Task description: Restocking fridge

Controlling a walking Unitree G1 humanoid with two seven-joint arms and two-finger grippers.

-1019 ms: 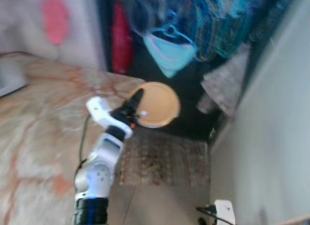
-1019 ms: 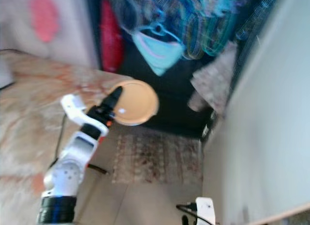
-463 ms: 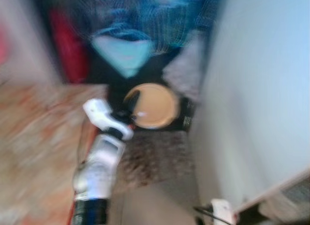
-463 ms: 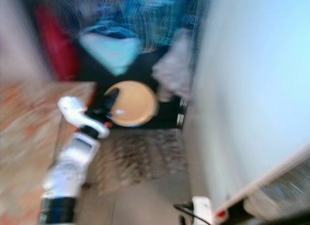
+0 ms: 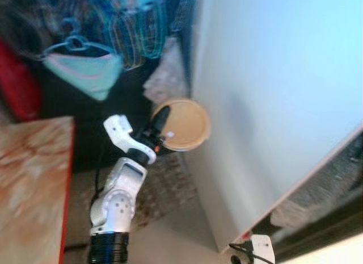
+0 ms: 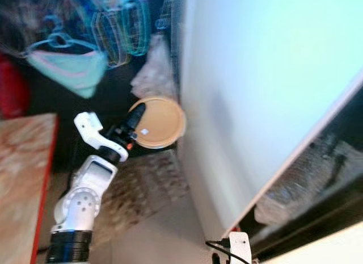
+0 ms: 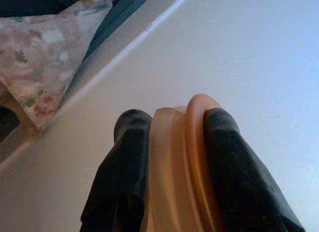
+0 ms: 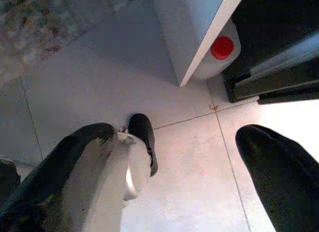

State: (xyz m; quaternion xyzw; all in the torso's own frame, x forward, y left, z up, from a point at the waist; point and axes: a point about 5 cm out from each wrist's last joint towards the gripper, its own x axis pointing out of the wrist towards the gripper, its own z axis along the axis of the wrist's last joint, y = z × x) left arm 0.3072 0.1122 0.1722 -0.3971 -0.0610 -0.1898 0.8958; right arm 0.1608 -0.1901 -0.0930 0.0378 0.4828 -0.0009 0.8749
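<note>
My left gripper (image 7: pixel 174 123) is shut on a round tan tub with a lid, held up at chest height. Along the fingers (image 7: pixel 127 157) the tub's wall and its lid's rim (image 7: pixel 177 162) show side by side. The tub is just left of a big white panel. Beyond the panel's lower edge, a dim gap holds something wrapped. My right gripper (image 8: pixel 177 137) hangs low over the tiled floor (image 8: pixel 189 172), open with nothing between its fingers.
A marble-patterned table (image 5: pixel 28 179) is at the left. A patterned rug (image 5: pixel 164 190) lies on the floor ahead. Clothes on hangers (image 5: pixel 85 71) fill the dark corner behind. A white jug with a red cap (image 8: pixel 222 47) stands by the panel's bottom corner.
The camera has swung right, so more of the white panel and the dim gap behind it has come into view and the table has slid left. My left gripper still holds the tub the same way.
</note>
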